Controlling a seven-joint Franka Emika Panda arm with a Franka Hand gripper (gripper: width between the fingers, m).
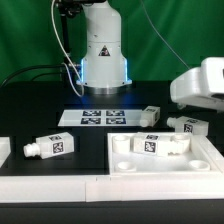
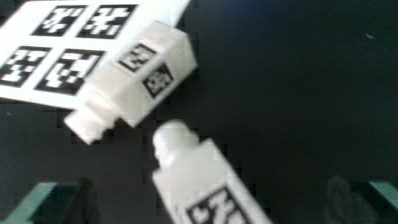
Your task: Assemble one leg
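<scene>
In the wrist view my gripper (image 2: pixel 210 205) is open, its dark fingers (image 2: pixel 54 200) far apart on either side of a leg (image 2: pixel 199 175), a white block with a tag and a round stub, lying on the black table. It is not gripped. A second leg (image 2: pixel 139 78) lies just beyond it, beside the marker board (image 2: pixel 71 45). In the exterior view the gripper (image 1: pixel 195 108) hovers over the leg (image 1: pixel 187 124) at the exterior view's right. The second leg (image 1: pixel 149 115) lies nearby, a third (image 1: pixel 52 147) at the left, and another (image 1: pixel 150 143) on the panel.
The big flat white panel (image 1: pixel 185 160) lies at the front right. The marker board (image 1: pixel 100 117) lies before the robot base (image 1: pixel 102 60). A small white part (image 1: pixel 4 148) sits at the left edge. A white strip (image 1: pixel 60 185) runs along the front.
</scene>
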